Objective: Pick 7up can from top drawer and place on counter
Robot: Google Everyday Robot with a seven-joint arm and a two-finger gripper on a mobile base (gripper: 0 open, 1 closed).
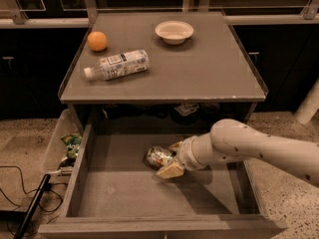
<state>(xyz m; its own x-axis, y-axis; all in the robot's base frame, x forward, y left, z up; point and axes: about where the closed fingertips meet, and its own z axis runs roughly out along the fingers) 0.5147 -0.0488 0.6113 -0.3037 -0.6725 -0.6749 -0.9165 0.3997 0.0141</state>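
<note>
Hand: the hand (167, 159) is low inside the top drawer (114, 195), right of centre, at the end of the pale arm (249, 146) that reaches in from the right.
Hand state: fingers spread apart, one tan fingertip (174, 146) behind the can and the other in front of it; nothing is lifted.
7up can: the 7up can (157, 156) lies on its side on the drawer floor, between the two fingers.
Drawer: pulled out fully below the tabletop (199, 76).
Tabletop: an orange (97, 41) at back left, a clear bottle (117, 65) on its side just in front of it, and a pale bowl (174, 32) at the back.
Left of drawer: a green snack bag (71, 146) sits in a clear bin (52, 151).
</note>
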